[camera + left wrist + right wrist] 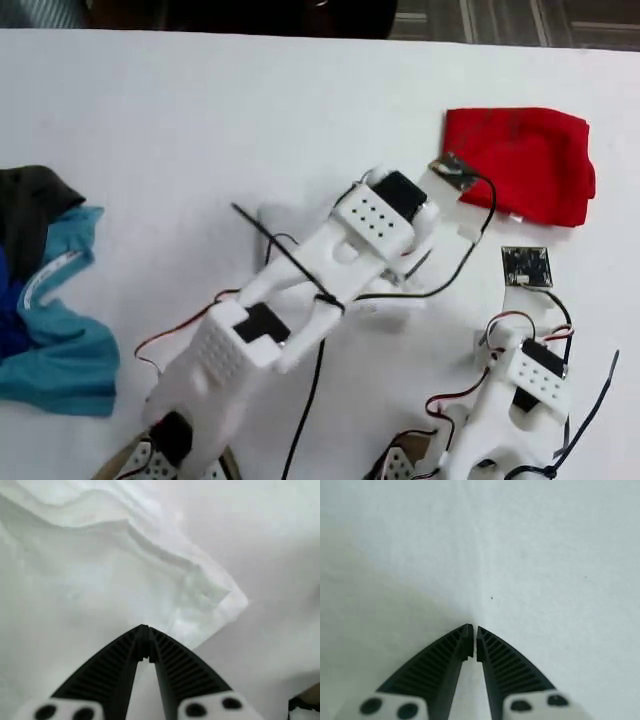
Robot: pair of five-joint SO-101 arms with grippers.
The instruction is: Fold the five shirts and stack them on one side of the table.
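My left gripper (145, 647) hangs clenched over the white shirt (90, 580), likely pressing a fold; my right gripper (474, 640) is clenched empty, parked aside.

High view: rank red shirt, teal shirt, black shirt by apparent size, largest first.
1-2. red shirt and teal shirt: about alike, too close to rank; the teal one runs off the picture's edge.
3. black shirt: smallest showing, also cut by the edge.

Shirts counted: five. One red shirt (525, 160), folded; one white shirt (90, 580); one black shirt (30, 200); one teal shirt (65, 345); one blue shirt (6, 310). Arms: two, the left arm (300, 300) and the right arm (520, 390).
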